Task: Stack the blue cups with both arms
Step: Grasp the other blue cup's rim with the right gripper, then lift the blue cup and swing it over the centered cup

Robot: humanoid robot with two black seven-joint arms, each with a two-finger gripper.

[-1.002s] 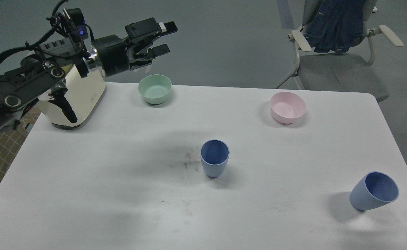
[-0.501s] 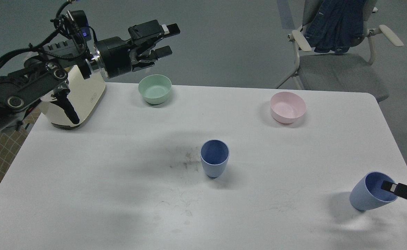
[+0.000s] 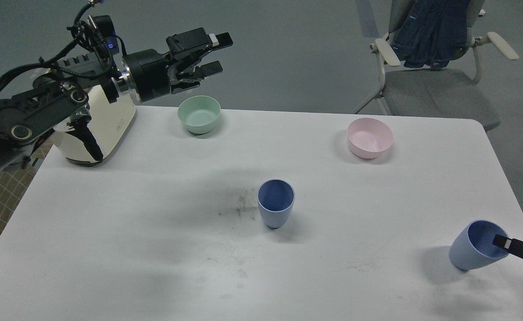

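One blue cup (image 3: 276, 203) stands upright near the middle of the white table (image 3: 132, 232). The other blue cup (image 3: 475, 249) leans at the right front, its mouth facing up and right. My left gripper (image 3: 218, 53) is open and empty, held high above the table's far left edge, up and to the right of the mint-green bowl. Of my right gripper (image 3: 507, 244) only one black finger shows at the right edge. Its tip sits at the rim of the leaning cup's mouth, and the other finger is hidden.
A mint-green bowl (image 3: 199, 114) sits at the back left and a pink bowl (image 3: 370, 137) at the back right. A cream appliance (image 3: 96, 129) stands at the far left under my left arm. A chair (image 3: 426, 84) with a denim jacket stands behind the table.
My left gripper has moved a little to the right. My right gripper's finger has come in from the right edge to the leaning cup's mouth.
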